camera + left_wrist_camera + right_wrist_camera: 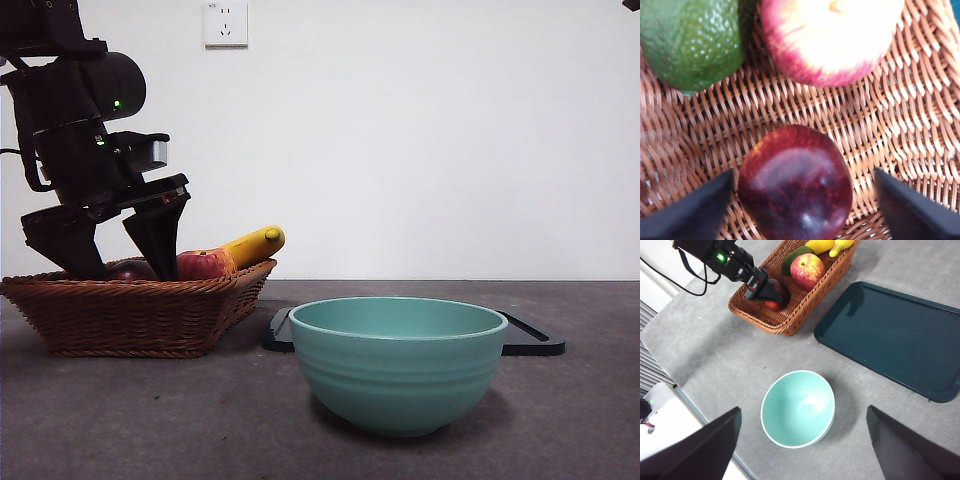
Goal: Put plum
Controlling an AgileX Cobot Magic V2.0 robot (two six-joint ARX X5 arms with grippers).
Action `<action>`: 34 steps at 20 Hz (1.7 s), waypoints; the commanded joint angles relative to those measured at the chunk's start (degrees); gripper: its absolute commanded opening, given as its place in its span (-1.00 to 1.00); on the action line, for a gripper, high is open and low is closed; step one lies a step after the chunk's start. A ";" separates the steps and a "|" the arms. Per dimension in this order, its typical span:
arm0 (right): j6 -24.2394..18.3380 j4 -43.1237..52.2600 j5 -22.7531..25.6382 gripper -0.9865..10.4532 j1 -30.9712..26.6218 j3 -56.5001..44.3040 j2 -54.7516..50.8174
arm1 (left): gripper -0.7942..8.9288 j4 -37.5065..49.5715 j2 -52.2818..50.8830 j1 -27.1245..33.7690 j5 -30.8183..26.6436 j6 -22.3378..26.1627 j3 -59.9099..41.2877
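From my seat, nearest the front camera is the teal bowl (398,362), empty on the desk (150,420), with the dark tray (892,337) lying flat just behind it. My right pincer (802,447) hangs high to the right of the bowl, jaws spread wide and holding nothing, waiting. Further back and to the side sits the wicker basket (135,310), and that is where the work is: my left pincer (802,210) is down inside it, jaws wide, one on each side of the plum (796,184) but not touching it as far as I can see. The plum rests on the basket's woven floor, with the apple (830,40) near it and the green fruit (690,42) beside that; a banana (255,243) pokes over the far rim. I judge the plum to be light, firm yet bruisable, and its glossy skin looks slippery, so I would close gently across its widest middle, not near the top, where it could squirt free.
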 commanded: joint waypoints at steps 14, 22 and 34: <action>0.13 0.57 -0.04 -0.13 0.20 1.05 0.35 | -0.27 -2.99 -13.00 -1.92 2.36 0.74 1.40; 0.13 0.59 -0.02 -0.13 0.20 1.05 0.35 | -0.27 -8.24 -24.24 -17.79 7.69 1.42 1.40; 0.15 0.57 -0.02 -0.13 0.20 1.05 0.33 | -0.27 -3.50 -8.46 -34.71 5.97 5.18 1.40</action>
